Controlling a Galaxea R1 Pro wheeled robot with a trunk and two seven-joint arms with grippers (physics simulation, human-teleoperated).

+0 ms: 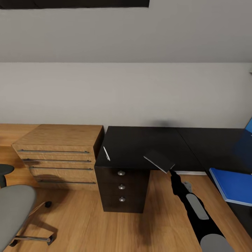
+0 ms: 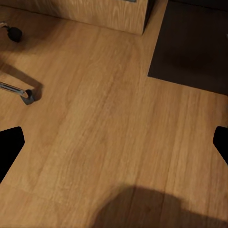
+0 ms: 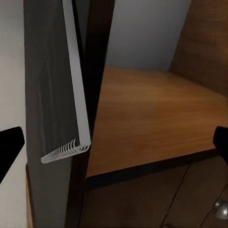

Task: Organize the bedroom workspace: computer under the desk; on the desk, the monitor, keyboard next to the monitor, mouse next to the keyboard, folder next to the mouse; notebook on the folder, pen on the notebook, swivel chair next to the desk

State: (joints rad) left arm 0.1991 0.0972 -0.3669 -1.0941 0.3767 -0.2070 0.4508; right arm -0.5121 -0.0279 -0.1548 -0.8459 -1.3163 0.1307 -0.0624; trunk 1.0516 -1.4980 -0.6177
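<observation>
The dark grey notebook [image 1: 159, 161] hangs tilted over the front edge of the black desk [image 1: 140, 143], at the tip of my right gripper [image 1: 171, 172]. In the right wrist view the notebook [image 3: 57, 95] stands edge-on between the fingers of the right gripper [image 3: 114, 142], close to one fingertip [image 3: 7, 147], and the fingers are spread wide. The white pen [image 1: 106, 153] lies on the desk's left end. The blue folder [image 1: 232, 185] rests on the desk's right wing. The swivel chair [image 1: 14, 210] is at the lower left. My left gripper [image 2: 114, 142] hangs open over the wood floor.
A light-wood cabinet [image 1: 59, 154] stands left of the desk's dark drawer unit [image 1: 120, 189]. A chair caster [image 2: 28, 96] is near my left gripper. Open wood floor [image 1: 87, 224] lies between chair and desk.
</observation>
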